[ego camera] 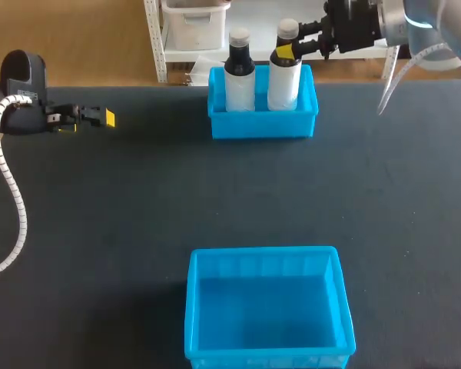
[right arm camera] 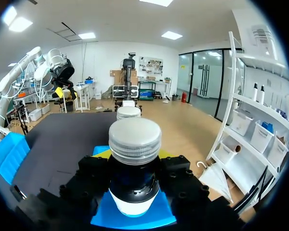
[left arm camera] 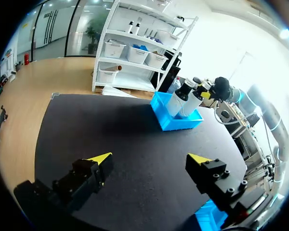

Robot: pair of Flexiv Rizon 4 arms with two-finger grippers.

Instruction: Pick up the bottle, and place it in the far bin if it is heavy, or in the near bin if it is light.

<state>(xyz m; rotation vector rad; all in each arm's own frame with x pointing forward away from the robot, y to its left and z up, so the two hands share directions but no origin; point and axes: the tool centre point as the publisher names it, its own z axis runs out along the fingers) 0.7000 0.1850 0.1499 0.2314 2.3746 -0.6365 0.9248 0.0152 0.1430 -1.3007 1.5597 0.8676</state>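
Observation:
Two white bottles with dark necks and grey caps stand in the blue far bin (ego camera: 263, 123). My right gripper (ego camera: 293, 51) comes in from the right and is shut on the neck of the right bottle (ego camera: 283, 81), just under its cap. In the right wrist view this bottle (right arm camera: 135, 144) fills the gap between the fingers of the right gripper (right arm camera: 135, 156), and the other bottle (right arm camera: 128, 112) is just behind it. The left bottle (ego camera: 239, 77) stands free. My left gripper (ego camera: 100, 118) hovers open at the table's far left, holding nothing.
The blue near bin (ego camera: 269, 265) sits at the table's front middle, with nothing in it. From the left wrist view the far bin (left arm camera: 176, 122) and both bottles lie well ahead of the left gripper (left arm camera: 149, 159), and a corner of the near bin (left arm camera: 209, 216) shows beside it.

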